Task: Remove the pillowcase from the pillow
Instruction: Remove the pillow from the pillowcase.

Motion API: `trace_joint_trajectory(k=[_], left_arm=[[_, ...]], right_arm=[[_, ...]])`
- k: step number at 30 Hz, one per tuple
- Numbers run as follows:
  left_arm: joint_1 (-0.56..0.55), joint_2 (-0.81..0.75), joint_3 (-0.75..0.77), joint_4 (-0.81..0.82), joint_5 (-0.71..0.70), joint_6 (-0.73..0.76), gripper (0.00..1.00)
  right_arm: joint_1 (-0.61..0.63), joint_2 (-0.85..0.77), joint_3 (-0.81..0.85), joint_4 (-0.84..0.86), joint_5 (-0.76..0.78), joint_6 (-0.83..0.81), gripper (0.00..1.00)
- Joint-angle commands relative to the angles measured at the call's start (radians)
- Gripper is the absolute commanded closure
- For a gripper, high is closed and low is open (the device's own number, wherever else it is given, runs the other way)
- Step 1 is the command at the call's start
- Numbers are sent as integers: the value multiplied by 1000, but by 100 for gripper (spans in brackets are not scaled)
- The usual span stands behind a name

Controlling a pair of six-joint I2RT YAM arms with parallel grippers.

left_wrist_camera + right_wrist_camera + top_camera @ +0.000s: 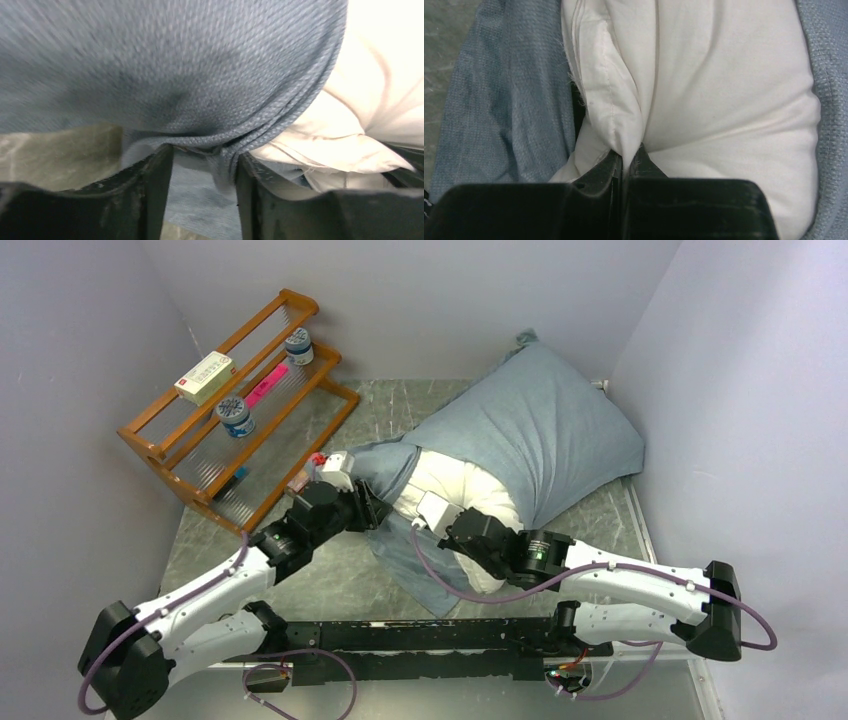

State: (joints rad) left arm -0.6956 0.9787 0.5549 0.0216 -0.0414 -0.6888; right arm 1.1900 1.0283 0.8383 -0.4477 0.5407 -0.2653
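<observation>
White pillow (724,100): pinched by right gripper (626,154) | pillowcase (175,65): between left gripper (205,157) jaws

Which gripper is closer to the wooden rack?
Left. The left gripper is close to the wooden rack, at the edge of the pillowcase; the right gripper is farther away, pinching the pillow.

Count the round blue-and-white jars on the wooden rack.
2. One jar sits at the far end of one of the rack's steps; the other jar on the same step, nearer. The lowest step is partly hidden, so more could be there.
</observation>
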Motion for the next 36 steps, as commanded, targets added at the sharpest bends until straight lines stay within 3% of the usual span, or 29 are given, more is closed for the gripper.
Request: trace_joint_trajectory(k=[1,8,16,22,28,33,36], left_arm=[[41,-58,93,-52,-53,121,43],[41,-11,217,-114,95,196,26],[26,53,328,-174,171,212,22],[-126,137,429,-290,-68,222,21],[-178,204,457,-304,-201,203,23],[-191,255,447,-318,-283,195,31],[-191,265,438,-344,-355,184,44]], right_arm=[[3,-8,-7,-119,54,-23,100],[10,21,-1,-103,17,-27,100],[13,12,1,-104,16,-23,100],[12,16,1,-98,16,-22,100],[14,5,1,-98,17,-22,100],[14,-2,-2,-97,38,-18,100],[13,-13,-5,-98,75,-10,100]])
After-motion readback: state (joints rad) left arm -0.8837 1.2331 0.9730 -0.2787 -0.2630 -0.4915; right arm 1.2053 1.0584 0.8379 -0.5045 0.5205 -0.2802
